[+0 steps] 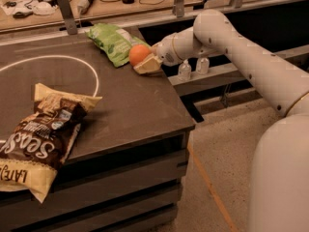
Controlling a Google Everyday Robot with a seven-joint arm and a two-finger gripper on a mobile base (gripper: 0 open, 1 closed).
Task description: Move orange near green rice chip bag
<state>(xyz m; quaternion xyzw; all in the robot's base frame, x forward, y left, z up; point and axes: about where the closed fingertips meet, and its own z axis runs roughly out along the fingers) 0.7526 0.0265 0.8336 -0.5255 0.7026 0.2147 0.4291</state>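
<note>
The orange (pixel 138 54) is a smooth round fruit resting by my gripper (pixel 145 62) at the far right part of the dark table. The gripper's fingers are opening around it, with one pale finger under the fruit, just above the tabletop. The green rice chip bag (pixel 112 42) lies flat at the table's back edge, directly left of the orange, and the fruit touches or overlaps its right edge. My white arm (pixel 231 37) reaches in from the right.
A large brown and yellow chip bag (pixel 41 134) lies at the table's front left, hanging over the edge. A white circle (pixel 95 83) is drawn on the dark table (pixel 135 110). Two small clear bottles (pixel 193 67) stand on a ledge behind the arm. A cluttered bench runs along the back.
</note>
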